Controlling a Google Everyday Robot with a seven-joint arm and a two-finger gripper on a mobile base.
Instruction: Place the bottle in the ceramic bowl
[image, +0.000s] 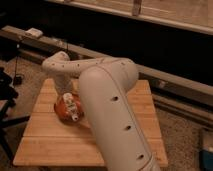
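Note:
The ceramic bowl (61, 109) is orange-red and sits on the left part of a wooden table (55, 142). The off-white bottle (73, 107) lies tilted across the bowl's right side, with its white cap end toward the front rim. My gripper (68, 95) hangs at the end of the white arm, right above the bowl's back edge and the bottle's upper end. I cannot tell whether it touches the bottle. The big white upper arm (112, 105) hides the table's middle.
The slatted wooden table stands on a speckled floor. A dark tripod-like stand (6, 100) is at the table's left. A long grey rail (165, 82) runs behind the table, with a small white object (34, 33) on its left end.

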